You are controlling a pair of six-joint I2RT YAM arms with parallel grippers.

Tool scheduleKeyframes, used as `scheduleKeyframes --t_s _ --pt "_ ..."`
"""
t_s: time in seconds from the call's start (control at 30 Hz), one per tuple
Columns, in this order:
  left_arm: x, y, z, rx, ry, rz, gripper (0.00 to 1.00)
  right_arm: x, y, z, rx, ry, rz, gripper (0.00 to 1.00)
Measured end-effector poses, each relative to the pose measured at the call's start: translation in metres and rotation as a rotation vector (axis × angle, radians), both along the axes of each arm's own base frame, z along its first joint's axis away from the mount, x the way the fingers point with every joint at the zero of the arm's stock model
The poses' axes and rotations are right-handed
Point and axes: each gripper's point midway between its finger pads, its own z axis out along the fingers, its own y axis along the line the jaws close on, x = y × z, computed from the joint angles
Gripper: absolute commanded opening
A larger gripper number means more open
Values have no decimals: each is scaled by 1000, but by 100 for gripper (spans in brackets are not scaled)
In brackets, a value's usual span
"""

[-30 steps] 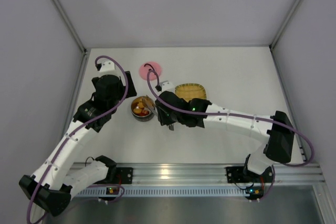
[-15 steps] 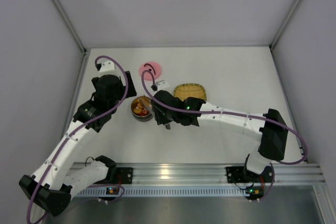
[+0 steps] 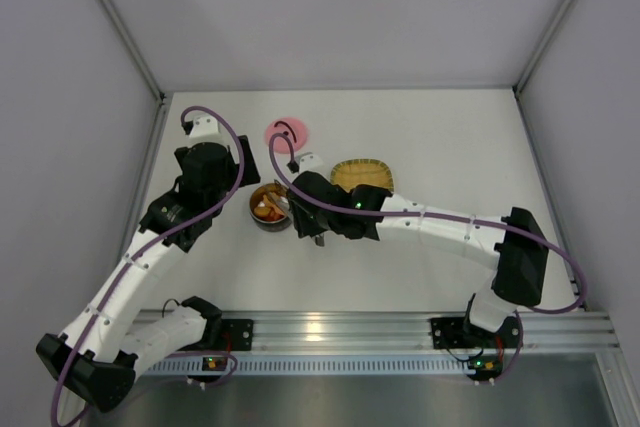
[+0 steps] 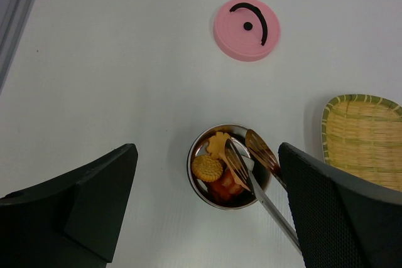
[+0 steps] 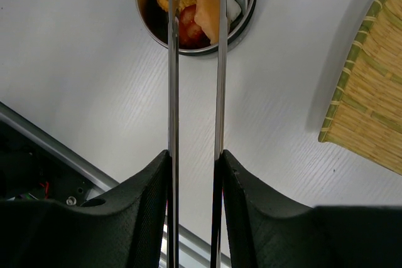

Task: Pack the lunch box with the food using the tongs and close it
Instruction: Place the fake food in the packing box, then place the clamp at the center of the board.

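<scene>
"Left wrist view first: where is the lunch box?"

"Low in the middle of that picture. The lunch box (image 4: 191, 166) stands open on the white table (image 4: 94, 61). The food (image 4: 207, 167) is inside it: a round yellow cracker, an orange shape and red pieces beneath."

"And the tongs?"

"The tongs (image 4: 264, 199) come in from the lower right and cross the lunch box's right rim, with their tips over the food. In the right wrist view a pale orange piece sits between the two tips. Whether they squeeze it, I cannot tell."

"What lies around it?"

"The pink lid (image 4: 247, 29) lies flat beyond the lunch box, apart from it, with its black handle mark facing up. The yellow woven tray (image 4: 364, 139) is off to the right, also apart."

"Anything in the way?"

"From the top camera, the right arm covers the tray's near edge and its wrist hides the lunch box's right side."

"How are the arms posed?"

"The right gripper (image 5: 195, 167) pinches the tongs, one finger pressed against the outside of each arm of them. The right arm stretches from its base leftward across the table. The left gripper (image 4: 206, 152) is spread wide and holds nothing. Its arm rises along the left side, with the wrist just left of the lunch box."
</scene>
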Motion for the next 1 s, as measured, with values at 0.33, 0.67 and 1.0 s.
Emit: scheduleKeyframes --t_s 0.33,0.67,1.0 --pt "0 0 0 0 0 0 99 4 -6 5 -1 -18 -21 37" --pt "0 0 0 0 0 0 99 71 -142 43 78 -96 -345 40" --pt "0 0 0 0 0 0 99 117 -325 -9 -35 -45 -817 40"
